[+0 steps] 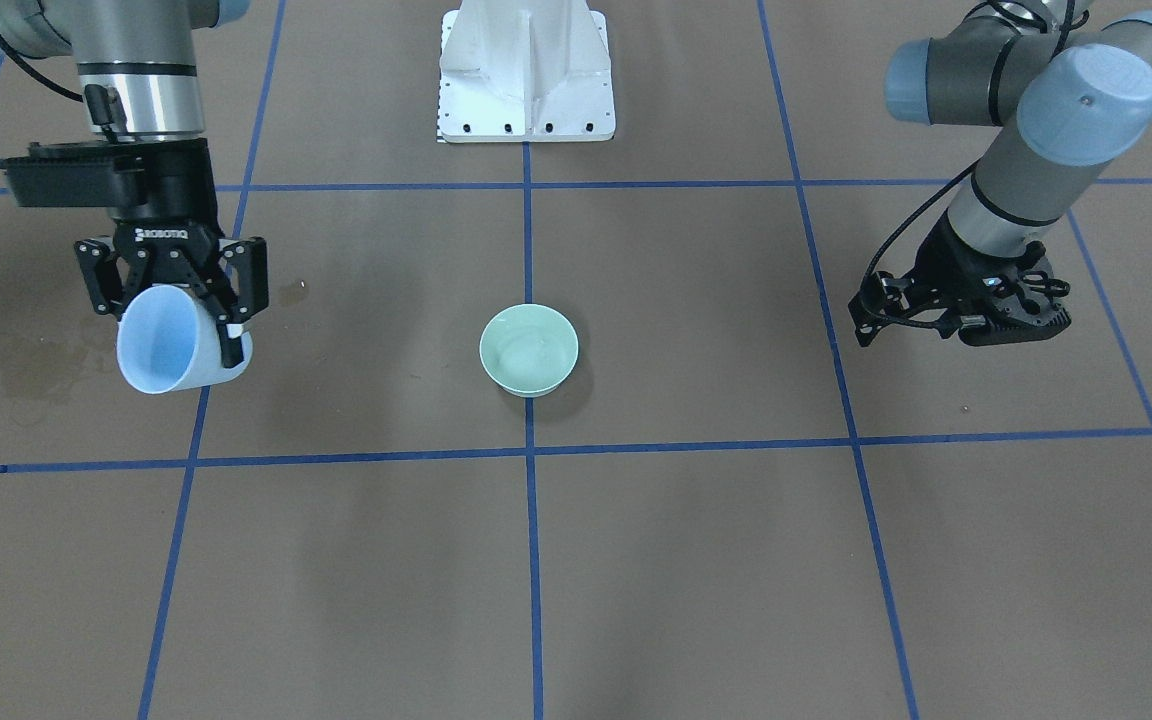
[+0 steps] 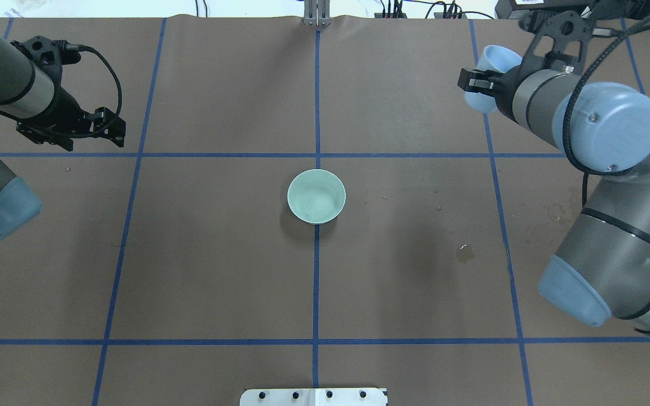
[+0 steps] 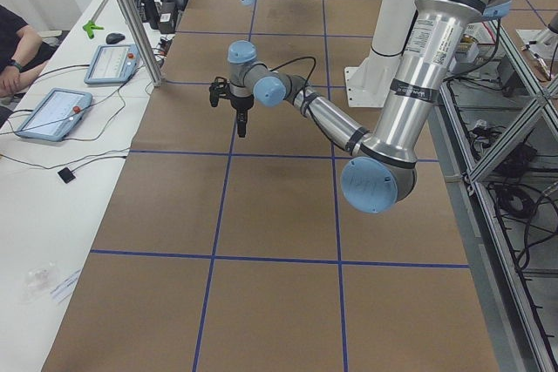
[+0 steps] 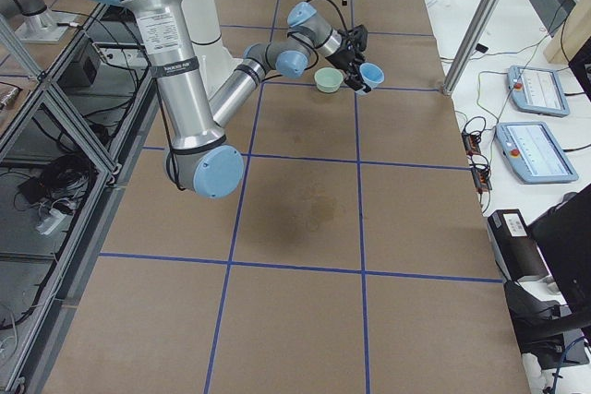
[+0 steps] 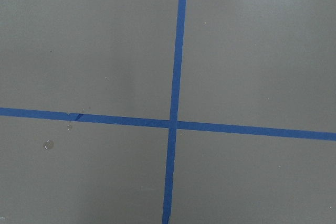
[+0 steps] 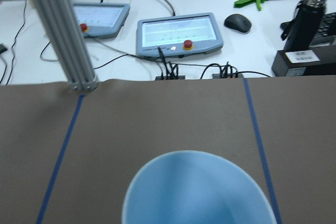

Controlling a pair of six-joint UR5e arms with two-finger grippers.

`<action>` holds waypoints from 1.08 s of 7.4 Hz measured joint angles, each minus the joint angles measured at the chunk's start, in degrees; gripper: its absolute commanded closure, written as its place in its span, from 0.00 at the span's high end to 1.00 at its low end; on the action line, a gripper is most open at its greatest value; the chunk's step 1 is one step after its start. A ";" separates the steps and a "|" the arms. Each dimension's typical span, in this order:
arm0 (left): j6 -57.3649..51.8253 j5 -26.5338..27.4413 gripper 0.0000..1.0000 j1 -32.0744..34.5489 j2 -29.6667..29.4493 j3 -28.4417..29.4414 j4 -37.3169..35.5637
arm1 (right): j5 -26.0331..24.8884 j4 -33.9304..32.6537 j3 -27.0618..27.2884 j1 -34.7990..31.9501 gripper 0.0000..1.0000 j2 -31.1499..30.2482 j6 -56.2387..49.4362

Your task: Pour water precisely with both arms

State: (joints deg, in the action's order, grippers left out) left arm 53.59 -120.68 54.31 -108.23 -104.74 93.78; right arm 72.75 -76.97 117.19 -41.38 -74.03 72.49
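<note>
A pale green bowl (image 1: 528,350) stands at the table's centre, also in the overhead view (image 2: 316,196); faint glints of water (image 1: 526,358) show at its bottom. My right gripper (image 1: 176,320) is shut on a light blue cup (image 1: 168,345), held tipped on its side above the table, well off to the bowl's side. The cup also shows in the overhead view (image 2: 491,73) and the right wrist view (image 6: 199,195), where no water shows in it. My left gripper (image 1: 861,318) hangs empty above the table on the other side, its fingers apart.
The white pedestal (image 1: 526,80) stands at the robot's edge. Small wet spots (image 2: 464,252) and a damp stain (image 1: 36,370) lie on the brown mat on my right side. Blue tape lines (image 5: 176,124) cross the mat. Tablets (image 6: 178,32) lie beyond the far edge.
</note>
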 measured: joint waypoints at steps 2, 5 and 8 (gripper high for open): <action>0.29 0.00 1.00 0.00 -0.06 0.02 0.00 | -8.28 3.13 2.25 -0.02 0.00 -10.68 9.28; 0.57 0.00 1.00 0.00 -0.05 -0.15 0.00 | -15.34 27.63 -1.31 1.90 0.00 -31.47 16.50; 0.64 0.06 1.00 0.00 0.15 -0.43 0.00 | -27.05 33.24 -6.24 12.71 0.00 -35.93 22.09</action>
State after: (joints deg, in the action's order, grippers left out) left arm 54.23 -120.62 54.32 -108.08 -105.17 93.78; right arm 45.70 -43.73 110.94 -28.67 -109.96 94.57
